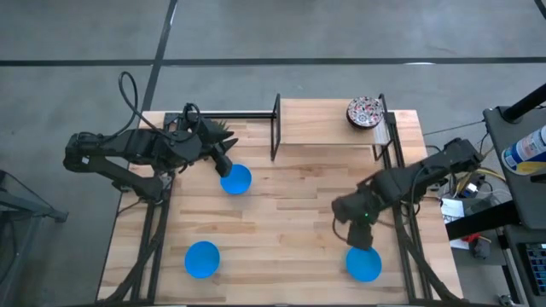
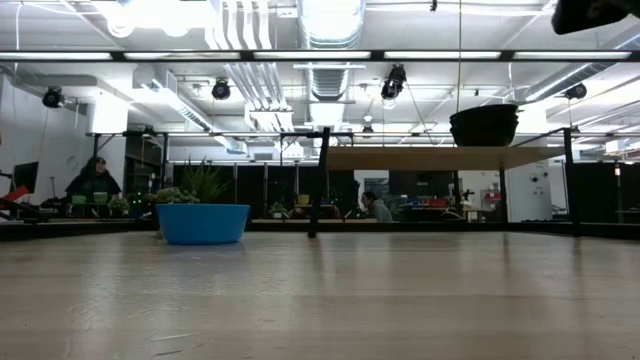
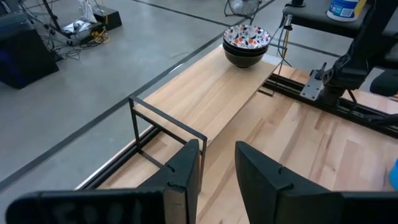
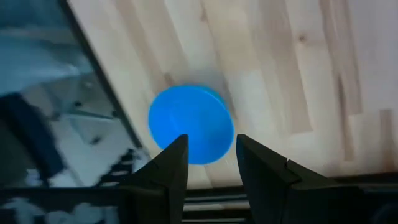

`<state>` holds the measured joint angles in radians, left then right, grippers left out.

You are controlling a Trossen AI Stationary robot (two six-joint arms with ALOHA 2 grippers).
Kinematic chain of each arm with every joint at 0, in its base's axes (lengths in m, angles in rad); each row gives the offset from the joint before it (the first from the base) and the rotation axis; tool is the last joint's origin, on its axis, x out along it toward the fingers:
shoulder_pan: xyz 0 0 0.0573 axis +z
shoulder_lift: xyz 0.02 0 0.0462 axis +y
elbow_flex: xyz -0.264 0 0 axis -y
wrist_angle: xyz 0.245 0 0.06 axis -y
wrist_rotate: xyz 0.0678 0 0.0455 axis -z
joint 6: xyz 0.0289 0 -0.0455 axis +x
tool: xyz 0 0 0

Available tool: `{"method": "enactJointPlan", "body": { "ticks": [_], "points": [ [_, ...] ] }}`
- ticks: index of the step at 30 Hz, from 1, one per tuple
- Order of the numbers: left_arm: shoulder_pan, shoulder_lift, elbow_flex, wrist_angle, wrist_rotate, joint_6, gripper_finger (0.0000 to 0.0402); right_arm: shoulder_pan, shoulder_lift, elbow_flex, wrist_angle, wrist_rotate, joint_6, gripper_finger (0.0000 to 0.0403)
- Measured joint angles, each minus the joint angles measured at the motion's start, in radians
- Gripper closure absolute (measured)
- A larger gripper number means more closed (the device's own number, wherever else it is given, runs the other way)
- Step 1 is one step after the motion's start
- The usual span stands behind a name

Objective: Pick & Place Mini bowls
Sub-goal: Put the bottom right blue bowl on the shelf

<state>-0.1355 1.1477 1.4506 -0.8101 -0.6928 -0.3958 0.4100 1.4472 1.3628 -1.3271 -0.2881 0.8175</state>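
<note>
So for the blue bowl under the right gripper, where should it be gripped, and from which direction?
Probably the rim, from straight above. The blue bowl sits upright with its mouth open, near the table's front right edge. The right gripper hangs over it, open, so one finger could drop inside the wall and one outside.

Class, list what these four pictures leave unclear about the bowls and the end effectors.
- Patterned bowls on the shelf: the stack hides the exact count in every view.
- Blue bowl beside the left end effector: partly covered from above; contact unclear.
- Low view: only one blue bowl shows.
- Right end effector, open above a blue bowl: height unclear.
</note>
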Motion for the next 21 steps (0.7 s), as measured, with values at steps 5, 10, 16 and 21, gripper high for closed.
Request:
{"method": "enactJointPlan", "body": {
  "ticks": [5, 10, 16, 21],
  "points": [
    [0.0, 0.0, 0.0, 0.0, 0.0, -0.009, 0.0305, 0.08, 0.046, -0.03, -0.009, 0.029, 0.006, 0.0273],
    [0.0, 0.0, 0.0, 0.0, 0.005, -0.01, 0.0305, 0.139, 0.07, -0.093, -0.003, 0.037, 0.008, 0.0273],
    [0.0, 0.0, 0.0, 0.0, 0.032, -0.042, 0.0305, 0.17, 0.079, -0.186, 0.024, 0.047, 0.064, 0.0273],
    [0.0, 0.0, 0.0, 0.0, 0.048, -0.057, 0.0305, 0.177, 0.067, -0.269, 0.137, 0.036, 0.126, 0.0273]
  ]
}}
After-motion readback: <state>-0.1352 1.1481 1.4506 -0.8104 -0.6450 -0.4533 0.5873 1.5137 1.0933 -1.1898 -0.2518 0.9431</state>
